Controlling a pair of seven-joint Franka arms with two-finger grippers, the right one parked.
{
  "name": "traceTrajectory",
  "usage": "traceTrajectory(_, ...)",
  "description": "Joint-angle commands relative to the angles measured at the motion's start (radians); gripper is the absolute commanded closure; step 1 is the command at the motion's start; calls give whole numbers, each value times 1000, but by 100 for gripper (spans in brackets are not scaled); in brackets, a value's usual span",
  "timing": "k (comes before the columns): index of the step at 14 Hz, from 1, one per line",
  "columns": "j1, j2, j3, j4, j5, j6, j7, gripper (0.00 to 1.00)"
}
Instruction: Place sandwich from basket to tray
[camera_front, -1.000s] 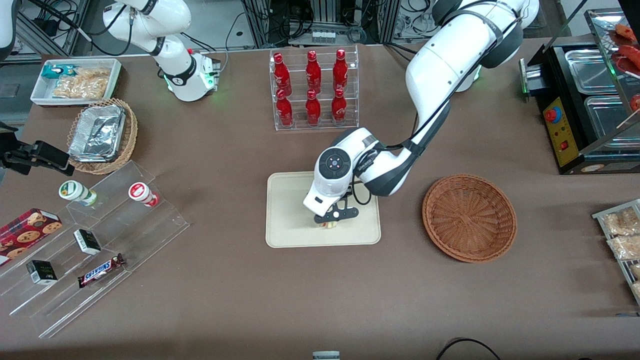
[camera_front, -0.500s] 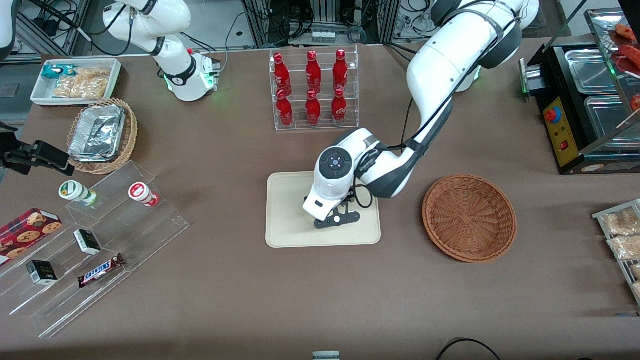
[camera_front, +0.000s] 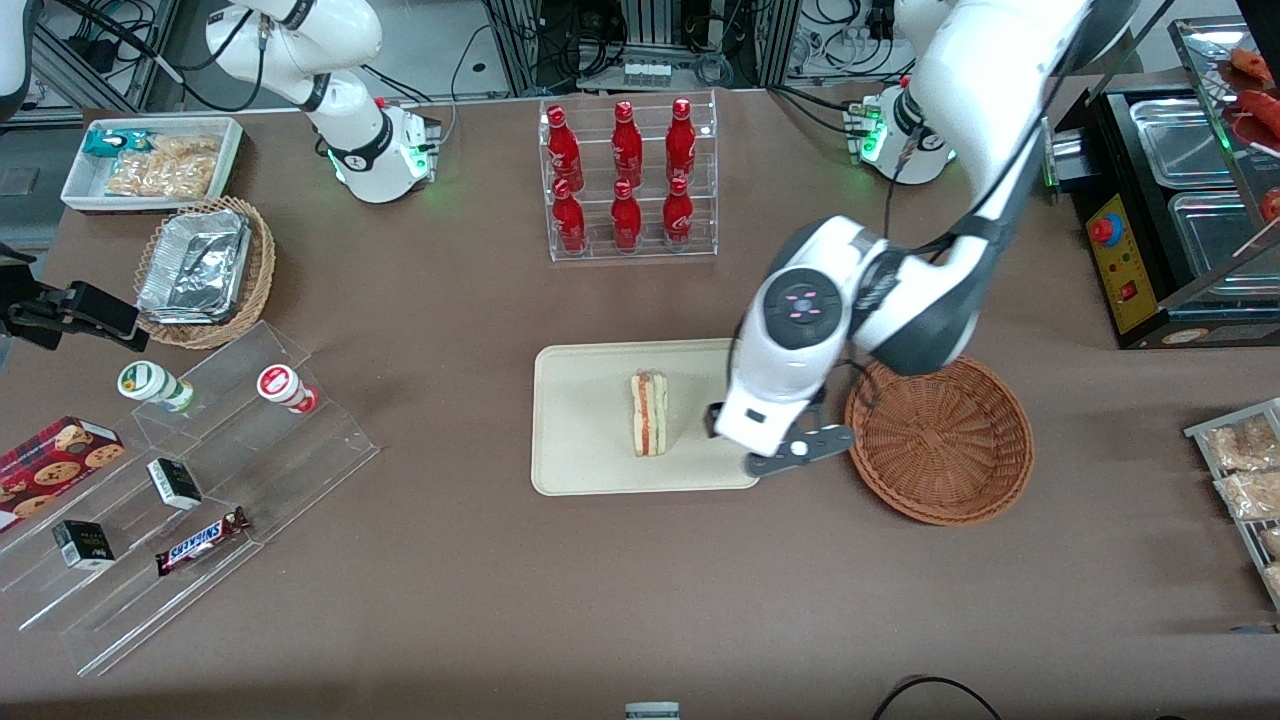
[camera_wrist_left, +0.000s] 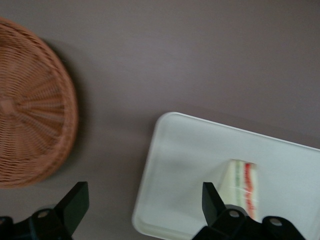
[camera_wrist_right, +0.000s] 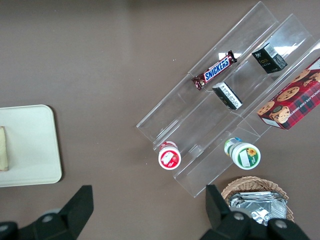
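Observation:
The sandwich (camera_front: 650, 413) lies on its side in the middle of the cream tray (camera_front: 580, 450), its red and green layers showing. My left gripper (camera_front: 797, 450) hangs above the table over the gap between the tray's edge and the reddish-brown basket (camera_front: 940, 505). In the left wrist view the gripper (camera_wrist_left: 144, 190) is open, with only the tray's corner (camera_wrist_left: 190, 160) and bare cloth between its fingers. That view also has the sandwich (camera_wrist_left: 242, 187) and the basket (camera_wrist_left: 30, 125), which holds nothing. The right wrist view catches the tray (camera_wrist_right: 30, 145) and a sliver of the sandwich (camera_wrist_right: 3, 148).
A clear rack of red bottles (camera_front: 628, 178) stands farther from the front camera than the tray. Toward the parked arm's end are stepped acrylic shelves (camera_front: 200, 480) with snacks, a lighter wicker basket of foil containers (camera_front: 205, 270) and a white bin (camera_front: 150, 160). A black warmer (camera_front: 1170, 200) stands at the working arm's end.
The gripper has let go of the sandwich on the tray, risen and swung toward the basket. The sandwich, hidden under the gripper before, now lies in plain view.

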Motion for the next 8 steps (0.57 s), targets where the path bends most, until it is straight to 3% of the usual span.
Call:
traceTrajectory(1, 131, -181, -5, -178, -55, -61, 194, 0)
traceTrajectory(3, 229, -250, -5, -158, -58, -210, 343, 0)
traceTrajectory(5, 321, -316, 0, -149, -110, -297, 507, 0)
traceTrajectory(8, 378, -408, 26, -150, -122, -365, 640, 0)
